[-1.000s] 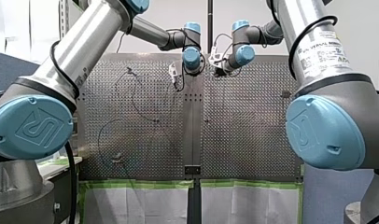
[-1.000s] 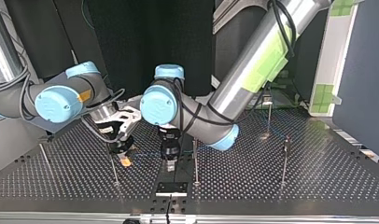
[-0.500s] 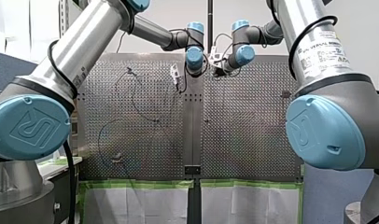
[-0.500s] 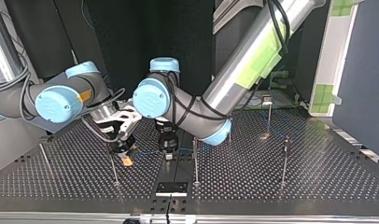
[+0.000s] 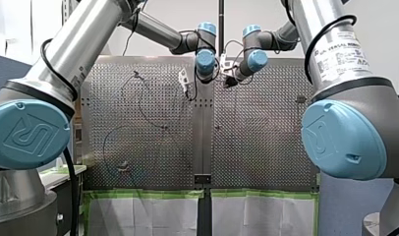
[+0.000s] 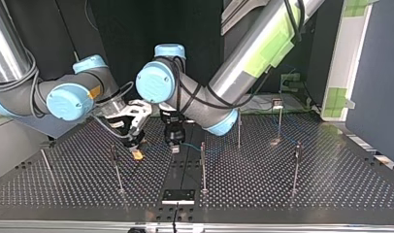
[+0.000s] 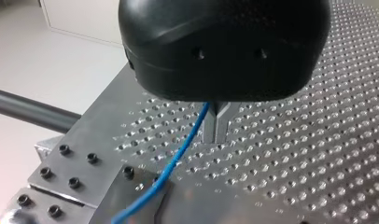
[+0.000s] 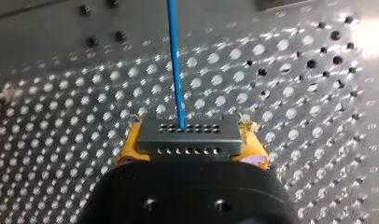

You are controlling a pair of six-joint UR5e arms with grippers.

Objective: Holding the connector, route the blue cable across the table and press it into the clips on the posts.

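Connector point(image 8: 187, 132): grey block with two rows of holes. It sits crosswise in my right arm's jaws, with the yellow pads point(image 8: 129, 145) closed on its two ends. A blue cable point(image 8: 175, 60) leaves its far face and runs straight ahead over the perforated tabletop point(image 8: 295, 93).

My left arm's jaws: the metal fingers point(image 7: 211, 129) are drawn together to a hairline slit. The cable comes out at their root and trails toward a bolted corner plate point(image 7: 71, 173) at the tabletop's edge.

Placement, top view: both sets of jaws hang low over the tabletop, well back from the near edge. My right arm's are near the left post point(image 6: 116, 170). My left arm's are between that and the middle post point(image 6: 203, 167). Further posts point(image 6: 296, 165) stand spaced across the view's right half.
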